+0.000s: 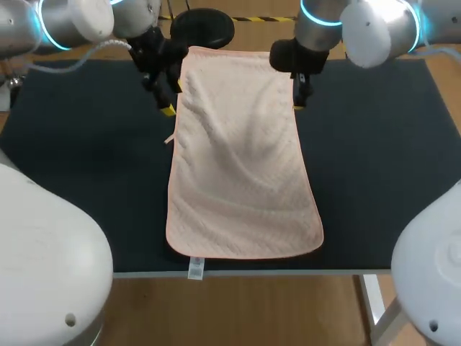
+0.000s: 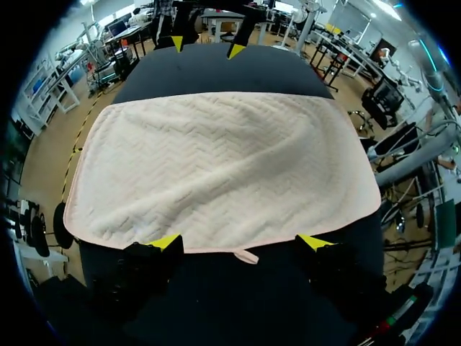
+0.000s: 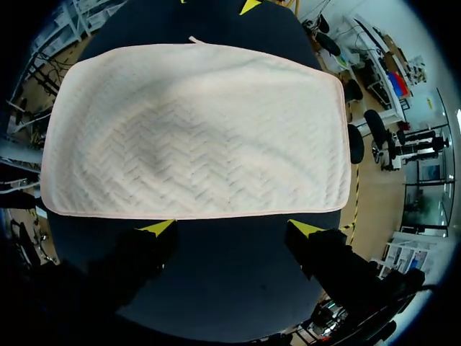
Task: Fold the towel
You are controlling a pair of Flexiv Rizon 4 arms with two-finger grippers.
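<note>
Each view takes in the whole pale pink towel (image 1: 241, 158). It lies flat and unfolded on the dark table (image 1: 86, 158), its long sides running away from the robot. A white label (image 1: 195, 268) at its near short edge hangs over the table's front edge; neither wrist view shows this label.

The head view leaves the finger spread unclear, but the wrist views settle it. The left hand (image 2: 240, 245) is open, its two yellow tips wide apart at the towel's (image 2: 223, 173) left long edge, towards the far end. Between them a small hanging loop (image 2: 245, 256) sticks out from the hem. The tips do not touch the cloth.

The right hand (image 3: 232, 229) is likewise open, fingers spread along the opposite long edge of the towel (image 3: 194, 130), just beside the hem and gripping nothing.

Each wrist view shows the other hand's yellow tips across the towel. From above, the left hand (image 1: 164, 104) and right hand (image 1: 301, 94) flank the far end.
</note>
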